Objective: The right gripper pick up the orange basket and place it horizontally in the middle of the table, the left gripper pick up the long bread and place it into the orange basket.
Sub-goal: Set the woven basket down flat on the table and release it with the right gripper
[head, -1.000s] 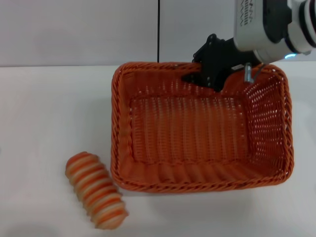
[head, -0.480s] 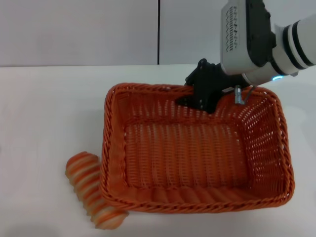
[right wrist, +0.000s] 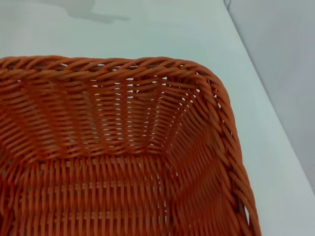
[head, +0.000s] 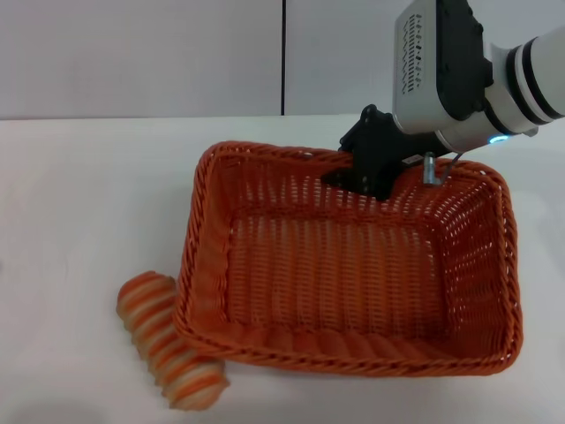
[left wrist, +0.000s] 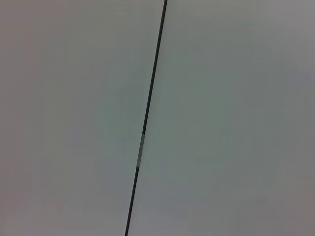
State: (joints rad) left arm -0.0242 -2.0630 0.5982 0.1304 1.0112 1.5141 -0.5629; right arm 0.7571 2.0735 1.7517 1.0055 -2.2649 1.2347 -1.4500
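The orange basket (head: 353,359) hangs tilted over the white table (head: 88,194), its woven floor bare. My right gripper (head: 372,173) is shut on the middle of the basket's far rim, its white arm running off to the upper right. The long bread (head: 165,343), striped orange and cream, lies on the table at the front left. The basket's front-left corner covers the bread's right side. In the right wrist view I see one inner corner of the orange basket (right wrist: 123,66) with bare table (right wrist: 172,29) beyond. The left gripper is out of view.
A pale wall (head: 141,53) with a dark vertical seam (head: 283,53) stands behind the table's far edge. The left wrist view holds only that wall (left wrist: 74,118) and seam (left wrist: 147,113).
My right gripper has carried the basket down, to the left and toward the front. The basket's front-left corner now overlaps the bread, which has not moved.
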